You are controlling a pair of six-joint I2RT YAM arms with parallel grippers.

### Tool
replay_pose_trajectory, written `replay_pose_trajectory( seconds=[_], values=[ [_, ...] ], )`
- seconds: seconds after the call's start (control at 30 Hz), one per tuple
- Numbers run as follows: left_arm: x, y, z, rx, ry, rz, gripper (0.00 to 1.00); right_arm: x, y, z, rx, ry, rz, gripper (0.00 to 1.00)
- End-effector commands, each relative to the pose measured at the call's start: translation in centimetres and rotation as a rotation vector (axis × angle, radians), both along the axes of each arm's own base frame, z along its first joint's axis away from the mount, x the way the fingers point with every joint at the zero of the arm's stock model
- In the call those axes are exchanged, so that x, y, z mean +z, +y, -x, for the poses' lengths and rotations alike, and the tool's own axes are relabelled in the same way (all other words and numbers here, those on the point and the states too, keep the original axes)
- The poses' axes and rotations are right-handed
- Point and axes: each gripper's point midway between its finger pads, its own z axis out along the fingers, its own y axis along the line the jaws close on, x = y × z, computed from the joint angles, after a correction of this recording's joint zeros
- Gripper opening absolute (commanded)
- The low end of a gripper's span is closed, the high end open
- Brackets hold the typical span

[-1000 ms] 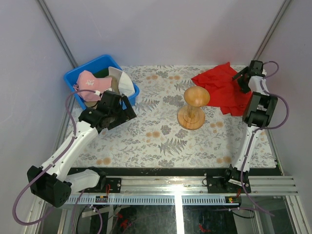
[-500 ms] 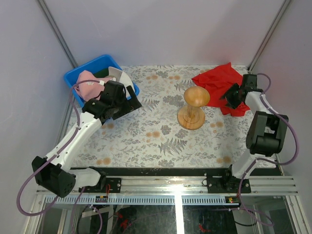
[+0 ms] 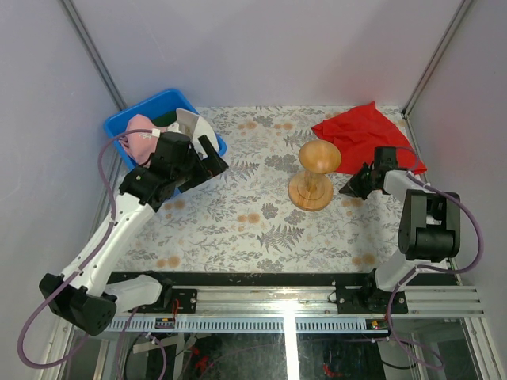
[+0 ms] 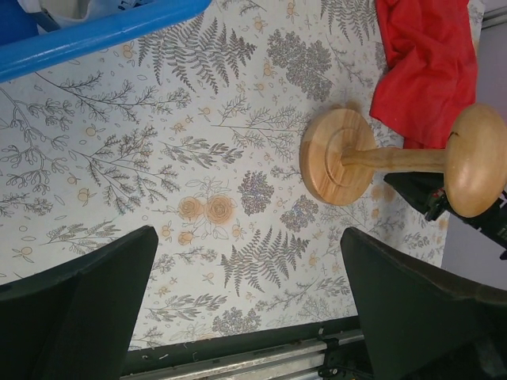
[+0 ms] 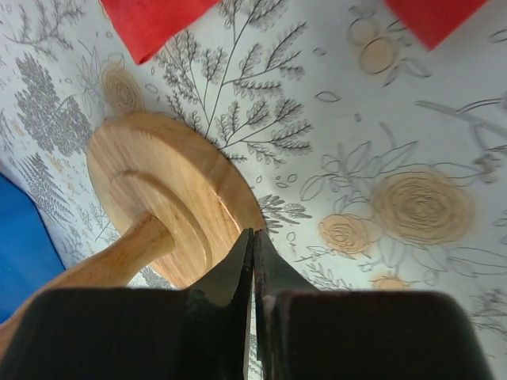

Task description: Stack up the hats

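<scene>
Several caps (image 3: 141, 131) bunched in blue bin (image 3: 127, 117), ten o'clock. Left end effector (image 3: 207, 153) spread wide at rim: should pinch one crown. Right end effector (image 5: 253, 265) pinched together, empty.

Table (image 3: 261, 229) covered in a pale fern-and-flower print, wooden mushroom-shaped stand (image 3: 315, 176) upright right of its middle; red cloth (image 3: 360, 134) lying rumpled just behind and right of the stand; blue bin (image 3: 135, 111) far left of the stand, at the back corner
</scene>
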Motion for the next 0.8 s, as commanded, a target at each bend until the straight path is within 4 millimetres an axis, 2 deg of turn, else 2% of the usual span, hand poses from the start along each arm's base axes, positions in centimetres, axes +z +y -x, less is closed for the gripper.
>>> replay_pose_trajectory(
  seconds=[0.0,0.1,0.23,0.43,0.63,0.77],
  values=[
    [1.7,0.1,0.0,-0.001,-0.059,0.013,1.0,-0.5,2.9,-1.5,0.025,-0.032,-0.05,0.0],
    [2.4,0.4,0.1,0.004,-0.068,0.003,1.0,-1.8,4.3,-1.3,0.054,0.001,-0.036,0.0],
    [2.9,0.7,0.5,0.003,-0.066,-0.003,1.0,-3.3,5.0,-1.6,0.062,0.012,-0.028,0.0],
    [2.2,1.8,1.0,0.025,-0.049,-0.013,1.0,-4.1,7.2,-2.4,0.111,0.028,-0.022,0.0],
    [0.7,5.1,0.8,0.12,0.016,-0.036,1.0,-3.8,9.5,-2.4,0.131,0.025,-0.029,0.0],
    [-0.2,8.1,-0.3,0.194,0.056,-0.094,1.0,-3.0,9.6,-2.1,0.142,0.014,-0.034,0.0]
  ],
)
